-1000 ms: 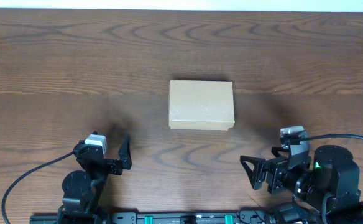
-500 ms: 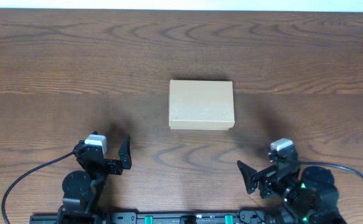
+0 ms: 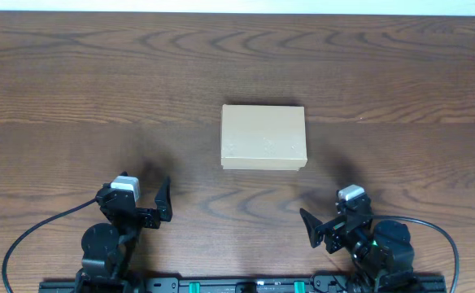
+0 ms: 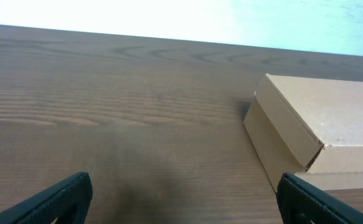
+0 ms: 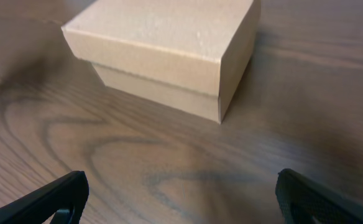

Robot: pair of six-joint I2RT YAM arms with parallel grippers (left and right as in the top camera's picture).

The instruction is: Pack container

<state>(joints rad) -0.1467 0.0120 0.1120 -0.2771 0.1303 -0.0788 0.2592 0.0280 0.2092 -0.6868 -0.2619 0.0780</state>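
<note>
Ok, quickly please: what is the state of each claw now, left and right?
Left claw: open, holding nothing.
Right claw: open, holding nothing; the box sits ahead of it, apart.

The box [image 3: 263,137] stands mid-table with its lid shut, and it is the one obstacle I see. Bare table [image 3: 99,81] runs all round it, so I could come in from any side. My left gripper [image 4: 181,202], jaws spread, has open wood straight ahead, with the box off to its right. My right gripper [image 5: 181,199], jaws also spread, faces the box's near corner, with bare wood between
</note>
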